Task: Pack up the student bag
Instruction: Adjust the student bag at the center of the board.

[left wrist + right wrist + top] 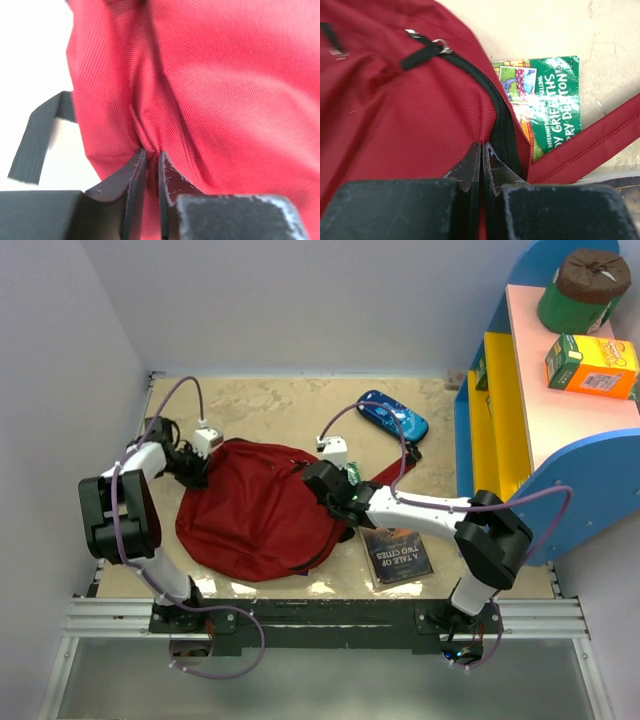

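Observation:
The student bag (255, 510), a dark-red fabric backpack, lies flat in the middle of the table. My left gripper (197, 468) is at its far left edge, shut on a fold of the red fabric (210, 80). My right gripper (330, 487) is at its right edge, shut on red fabric (410, 110) next to the black zipper (492, 100). The zipper pulls (427, 47) lie ahead of the right fingers. A red strap (590, 142) runs to the right. A green book (545, 100) lies partly under the bag's right edge.
A dark book (397, 553) lies on the table right of the bag. A blue pencil case (393, 417) is at the back. A blue and yellow shelf (540, 410) stands at right with an orange box (590, 362) and a green container (580, 290). A black strap end (37, 142) hangs left.

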You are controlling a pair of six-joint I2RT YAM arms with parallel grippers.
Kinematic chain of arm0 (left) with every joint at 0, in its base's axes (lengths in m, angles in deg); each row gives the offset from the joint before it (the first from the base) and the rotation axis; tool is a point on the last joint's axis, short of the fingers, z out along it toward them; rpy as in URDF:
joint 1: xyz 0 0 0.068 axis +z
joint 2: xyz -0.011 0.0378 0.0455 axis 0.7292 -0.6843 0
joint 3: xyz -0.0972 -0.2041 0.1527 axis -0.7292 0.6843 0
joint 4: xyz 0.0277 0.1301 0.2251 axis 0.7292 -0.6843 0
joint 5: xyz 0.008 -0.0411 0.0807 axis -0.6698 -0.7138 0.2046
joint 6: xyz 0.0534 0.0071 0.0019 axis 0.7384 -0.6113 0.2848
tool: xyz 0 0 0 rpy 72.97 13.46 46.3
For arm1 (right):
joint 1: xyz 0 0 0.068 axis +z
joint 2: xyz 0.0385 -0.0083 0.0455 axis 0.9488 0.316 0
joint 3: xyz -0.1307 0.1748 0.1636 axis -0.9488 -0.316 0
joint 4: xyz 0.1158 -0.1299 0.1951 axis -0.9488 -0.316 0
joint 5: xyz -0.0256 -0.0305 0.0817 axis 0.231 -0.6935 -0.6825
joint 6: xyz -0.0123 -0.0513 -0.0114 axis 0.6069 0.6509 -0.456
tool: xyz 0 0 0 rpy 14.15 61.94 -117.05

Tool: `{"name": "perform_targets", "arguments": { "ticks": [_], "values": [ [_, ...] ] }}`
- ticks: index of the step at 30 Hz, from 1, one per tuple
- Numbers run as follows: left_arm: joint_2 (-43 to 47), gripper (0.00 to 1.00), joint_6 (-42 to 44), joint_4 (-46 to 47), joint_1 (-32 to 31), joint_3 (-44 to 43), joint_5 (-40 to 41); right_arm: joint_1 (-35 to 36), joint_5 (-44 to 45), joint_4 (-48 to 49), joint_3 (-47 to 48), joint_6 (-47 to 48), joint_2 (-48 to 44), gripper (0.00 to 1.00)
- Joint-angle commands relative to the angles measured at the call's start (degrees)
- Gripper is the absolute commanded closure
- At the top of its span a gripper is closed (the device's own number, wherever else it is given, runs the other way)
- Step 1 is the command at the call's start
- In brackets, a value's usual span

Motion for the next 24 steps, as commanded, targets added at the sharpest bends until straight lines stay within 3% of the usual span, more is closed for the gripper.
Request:
{"name": "perform_targets", "arguments": {
  "ticks": [1,7,11,12,15,19,24],
  "values": [
    [-3.57,0.85,-9.11,9.01,-4.80,-9.71,0.57,0.39,-4.78,0.09,0.89,-3.35,-4.13,1.00],
    [-10.52,0.91,-15.36,8.66,-9.29,-22.64,0.83,2.94,-11.56,-2.10,2.82,-9.50,-1.68,1.00],
    [-11.23,0.89,-15.90,7.44,-9.56,-24.50,0.13,3.91,-18.50,-3.23,3.87,-11.61,1.75,0.52],
    [-9.75,0.87,-15.19,7.34,-9.48,-23.19,0.13,3.91,-17.47,-4.90,6.14,-11.44,2.36,0.48],
    [-6.32,0.77,-12.21,5.59,-9.04,-20.72,0.58,3.30,-14.22,-8.26,10.01,-8.19,1.58,0.40],
    [-2.97,0.52,-7.12,-2.66,-6.23,-23.26,-5.38,1.63,-10.80,-7.73,13.98,0.83,-0.79,0.41],
    [2.82,0.28,-6.14,-10.41,-7.79,-24.32,-13.92,-0.39,-4.98,2.27,14.08,17.28,0.87,0.41]
  ]
}}
